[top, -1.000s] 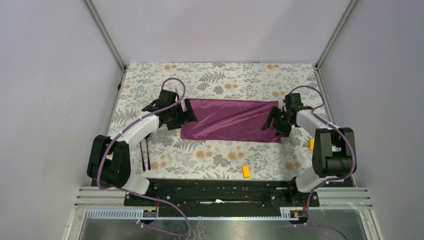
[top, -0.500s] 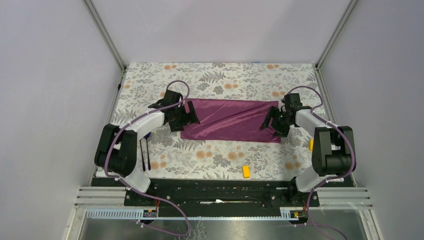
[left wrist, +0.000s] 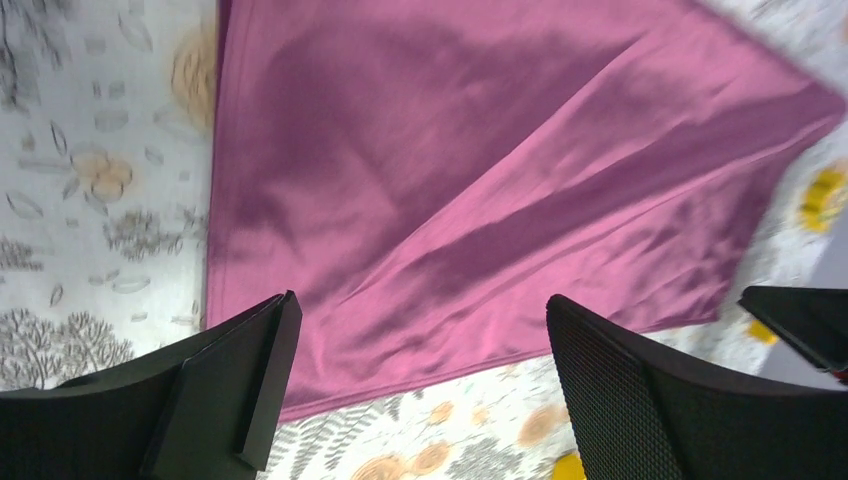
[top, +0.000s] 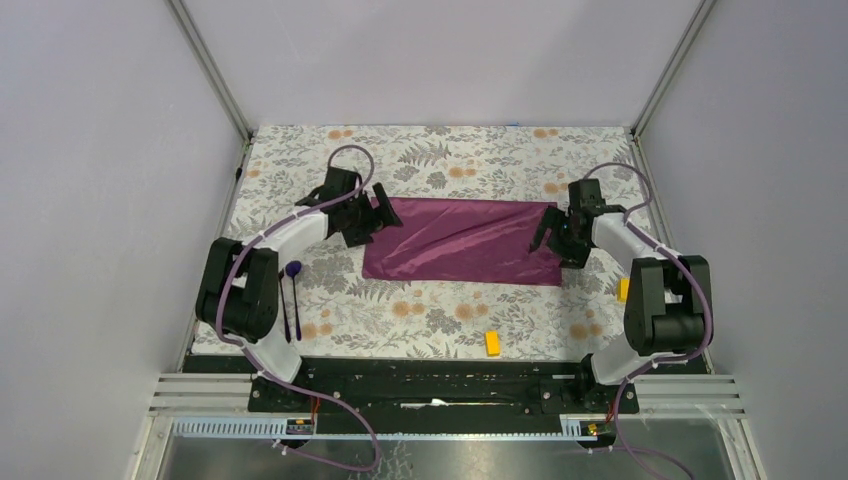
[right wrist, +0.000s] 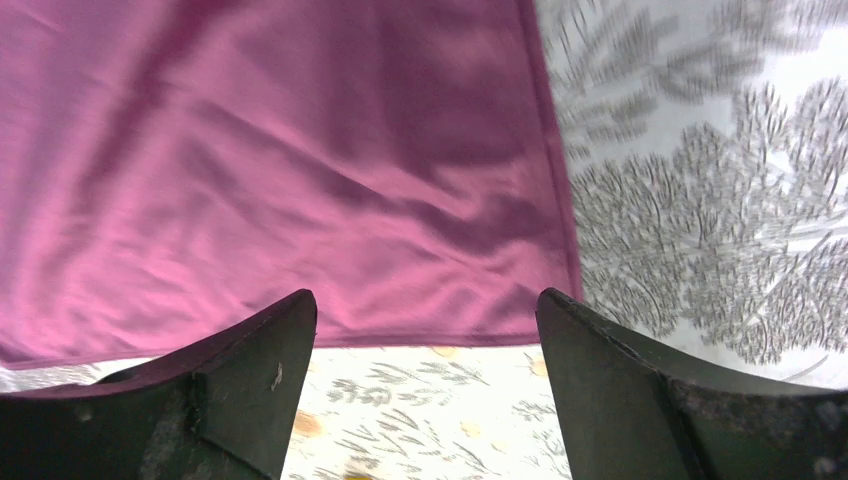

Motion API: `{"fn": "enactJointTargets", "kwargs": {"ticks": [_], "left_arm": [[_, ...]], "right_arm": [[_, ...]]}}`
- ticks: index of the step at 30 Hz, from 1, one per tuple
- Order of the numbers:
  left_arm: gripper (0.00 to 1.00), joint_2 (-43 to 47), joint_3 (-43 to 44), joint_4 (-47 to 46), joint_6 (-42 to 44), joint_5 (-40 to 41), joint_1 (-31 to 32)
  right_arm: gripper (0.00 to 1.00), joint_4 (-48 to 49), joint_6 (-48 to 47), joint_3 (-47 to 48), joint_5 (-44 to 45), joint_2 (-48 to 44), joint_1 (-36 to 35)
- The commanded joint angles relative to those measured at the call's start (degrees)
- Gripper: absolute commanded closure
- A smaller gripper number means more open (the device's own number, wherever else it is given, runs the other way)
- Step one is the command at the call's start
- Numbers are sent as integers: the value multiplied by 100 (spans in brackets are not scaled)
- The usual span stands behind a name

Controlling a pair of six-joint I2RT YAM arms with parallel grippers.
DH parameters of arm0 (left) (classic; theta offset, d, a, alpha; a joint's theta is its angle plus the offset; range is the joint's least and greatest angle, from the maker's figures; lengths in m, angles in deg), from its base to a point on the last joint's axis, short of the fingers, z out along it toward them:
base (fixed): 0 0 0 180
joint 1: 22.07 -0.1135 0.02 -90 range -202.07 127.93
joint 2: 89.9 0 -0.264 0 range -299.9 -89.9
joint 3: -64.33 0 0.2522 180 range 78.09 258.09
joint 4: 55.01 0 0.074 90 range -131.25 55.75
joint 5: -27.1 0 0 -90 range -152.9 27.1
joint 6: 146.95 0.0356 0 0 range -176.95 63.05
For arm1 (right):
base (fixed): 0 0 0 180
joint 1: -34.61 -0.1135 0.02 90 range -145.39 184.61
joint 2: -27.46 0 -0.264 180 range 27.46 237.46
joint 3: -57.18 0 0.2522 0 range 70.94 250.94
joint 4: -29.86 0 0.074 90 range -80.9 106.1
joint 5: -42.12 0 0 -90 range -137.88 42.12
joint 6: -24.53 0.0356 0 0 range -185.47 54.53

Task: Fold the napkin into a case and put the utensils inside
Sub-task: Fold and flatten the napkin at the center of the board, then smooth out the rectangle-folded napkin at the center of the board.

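Note:
The plum-purple napkin [top: 460,242] lies flat mid-table as a folded rectangular band with a diagonal crease. My left gripper [top: 383,216] hovers open over its left end, and nothing is between the fingers. In the left wrist view that gripper [left wrist: 422,305] frames the napkin [left wrist: 450,150] and its near hem. My right gripper [top: 546,234] hangs open over the right end, also empty. Seen from the right wrist, the gripper [right wrist: 425,300] spans the napkin's [right wrist: 300,150] corner edge. The utensils [top: 288,305], two dark purple sticks, one with a spoon head, lie left of the napkin beside the left arm.
A yellow block [top: 492,343] lies near the front edge. A second yellow block [top: 622,290] sits by the right arm's base. Grey walls with metal posts enclose the floral tablecloth [top: 450,160] on three sides.
Both grippers have drawn back slightly toward the far side over the napkin's ends. The right jaws spread wider. The left arm swung aside, uncovering the spoon head.

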Motion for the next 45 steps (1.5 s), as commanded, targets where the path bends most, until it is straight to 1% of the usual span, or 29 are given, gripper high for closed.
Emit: {"fn": "enactJointTargets", "kwargs": {"ticks": [1,3,6,8,11,17,24,28,29,31,35,39,42,45], "left_arm": [[2,-318,771,-819,-386,-327,-243],[2,-768,1112,-1003,-535,-551,-319],[1,-1240,1515,-1409,-580,-627,-344],[2,-1558,1859,-1351,-565,-684,-390],[2,-1982,2209,-1367,-587,-805,-456],[2,-2415,2363,-1784,-601,-913,-608],[2,-2844,2480,-1916,-596,-821,-738],[1,-2925,2620,-1818,-482,-717,-771],[1,-2924,2668,-1818,-429,-750,-772],[1,-2863,2811,-1529,-340,-815,-772],[1,-2592,3017,-1529,-425,-1259,-772],[1,-2408,2978,-1910,-827,-1626,-768],[1,-2435,2819,-2202,-981,-1647,-770],[1,-2618,2782,-2242,-1025,-1621,-794]], "right_arm": [[11,259,172,922,-12,-45,-80],[11,381,238,1414,-28,427,-81],[11,407,290,2273,-69,1168,-54],[11,411,303,2834,-135,1545,-20],[11,389,302,3337,-259,2003,-1],[11,399,119,3713,-480,2590,30],[11,638,-109,3843,-58,3248,150],[10,776,-397,4156,-20,3664,153],[10,825,-455,4181,-60,3712,153],[7,787,-499,4212,-174,3705,153],[5,631,-448,4159,-332,3116,103],[4,326,-456,4207,-415,2701,-9],[3,393,-371,4033,-601,2561,-54],[3,506,-298,3815,-626,2600,2]]}}
